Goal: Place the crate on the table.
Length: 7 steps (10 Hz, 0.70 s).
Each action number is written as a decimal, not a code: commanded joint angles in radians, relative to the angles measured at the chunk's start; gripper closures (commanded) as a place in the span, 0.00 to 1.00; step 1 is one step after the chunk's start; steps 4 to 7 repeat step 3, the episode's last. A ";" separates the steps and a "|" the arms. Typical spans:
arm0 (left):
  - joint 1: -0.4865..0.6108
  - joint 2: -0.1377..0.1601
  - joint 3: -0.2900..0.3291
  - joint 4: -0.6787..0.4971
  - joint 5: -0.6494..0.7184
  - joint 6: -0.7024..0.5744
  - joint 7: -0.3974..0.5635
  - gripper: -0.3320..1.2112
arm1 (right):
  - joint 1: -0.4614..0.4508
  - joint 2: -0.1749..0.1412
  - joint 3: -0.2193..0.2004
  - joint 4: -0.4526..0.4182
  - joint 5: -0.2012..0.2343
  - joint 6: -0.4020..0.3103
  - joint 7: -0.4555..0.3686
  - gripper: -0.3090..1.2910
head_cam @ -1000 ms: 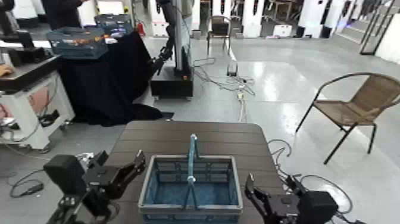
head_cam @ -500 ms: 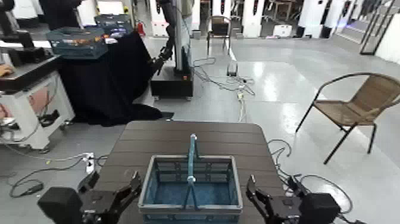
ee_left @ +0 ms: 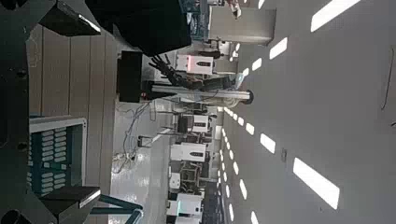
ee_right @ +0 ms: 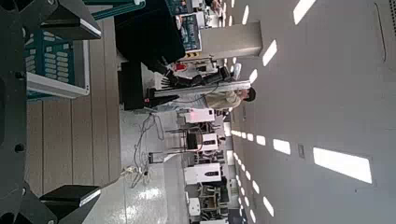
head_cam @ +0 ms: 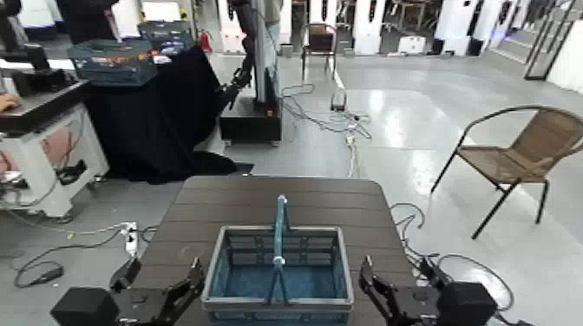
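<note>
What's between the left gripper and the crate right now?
No object: in the head view, only a narrow strip of the table shows between the left gripper and the crate.

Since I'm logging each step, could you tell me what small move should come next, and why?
Probably ease the left gripper and right gripper a little further back from the crate, since it rests on the table, handle upright, with both grippers open beside it.
</note>
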 commanded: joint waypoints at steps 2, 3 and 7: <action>-0.001 -0.001 0.000 -0.001 -0.001 -0.001 0.000 0.27 | -0.001 0.002 0.000 0.001 0.000 0.001 0.000 0.28; -0.001 -0.001 -0.002 -0.001 -0.001 0.000 0.000 0.27 | -0.001 0.002 0.000 0.001 0.000 0.001 0.000 0.28; -0.001 -0.001 -0.002 -0.001 -0.001 0.000 0.000 0.27 | -0.001 0.002 0.000 0.001 0.000 0.001 0.000 0.28</action>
